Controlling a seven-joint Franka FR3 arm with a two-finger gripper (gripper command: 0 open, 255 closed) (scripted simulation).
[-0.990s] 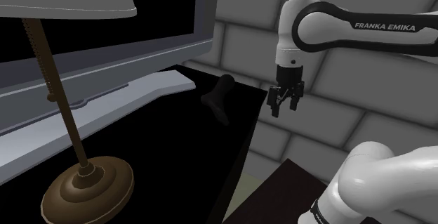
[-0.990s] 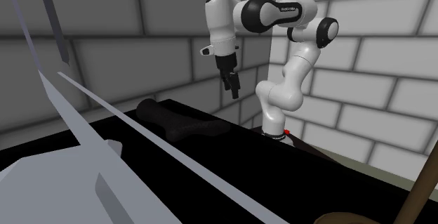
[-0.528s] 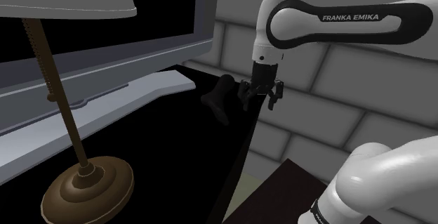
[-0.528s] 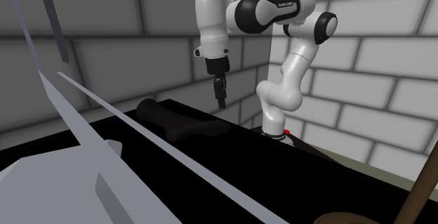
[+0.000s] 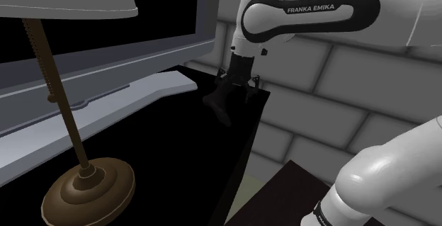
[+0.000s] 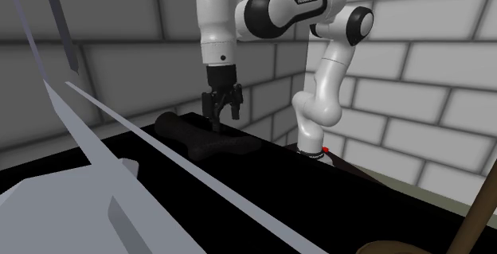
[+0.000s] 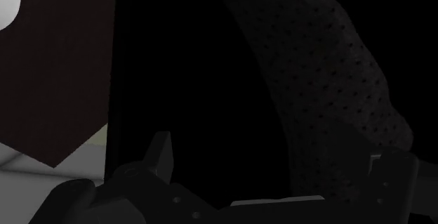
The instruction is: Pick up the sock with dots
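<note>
The sock point(image 5: 216, 103) is dark, almost black, and lies on the black tabletop point(image 5: 177, 154) near its far corner. It is also seen as a bent dark shape point(image 6: 191, 133) in the second exterior view. Up close, fine dots cover the sock's fabric point(image 7: 330, 82). My black gripper point(image 5: 238, 88) hangs just above the sock's end, pointing down, with its fingers apart point(image 6: 223, 117). In the wrist view one fingertip point(image 7: 160, 152) stands over bare tabletop. The other fingertip point(image 7: 393, 168) stands over the sock's far side. Nothing is between them point(image 7: 277, 163).
A lamp with a brown round base point(image 5: 88, 188) and thin pole stands at the shoulder view's lower left. A grey-framed screen point(image 5: 106, 58) on a grey foot point(image 5: 142, 93) fills the back. The table's edge point(image 5: 251, 129) drops off beside the gripper. Grey brick walls point(image 5: 326, 83) stand behind.
The arm has swung to the shoulder view's left, from beyond the table's edge to over the sock, and come lower. The fingers have stayed apart. The sock has not moved.
</note>
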